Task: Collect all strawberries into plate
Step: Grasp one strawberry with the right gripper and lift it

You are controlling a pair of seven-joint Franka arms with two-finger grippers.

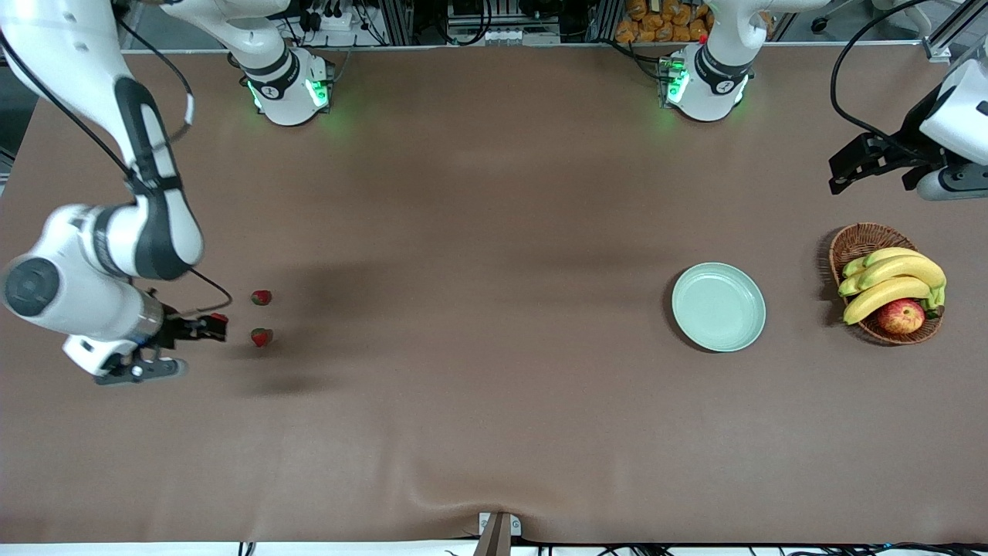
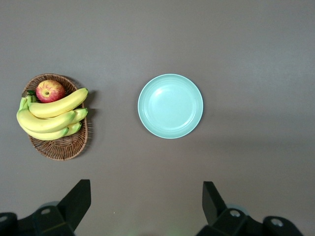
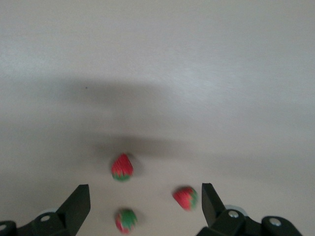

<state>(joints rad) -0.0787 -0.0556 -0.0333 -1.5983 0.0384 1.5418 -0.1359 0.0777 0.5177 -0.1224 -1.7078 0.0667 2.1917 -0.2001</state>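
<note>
Right gripper (image 3: 142, 209) hangs spread wide above three tiny red green-capped strawberries (image 3: 122, 167) at its end of the table, lining up a pick; round mint-green plate (image 1: 719, 306) sits empty well apart, left gripper (image 2: 146, 206) spread, waiting above

Three tiny red strawberries with green caps lie loose on the table at the right arm's end: one (image 1: 262, 297), a second (image 1: 262, 337) nearer the front camera, and a third (image 1: 219, 317) partly hidden. The round, pale mint-green plate (image 1: 719, 307) sits flat and empty, well apart, toward the left arm's end.
</note>
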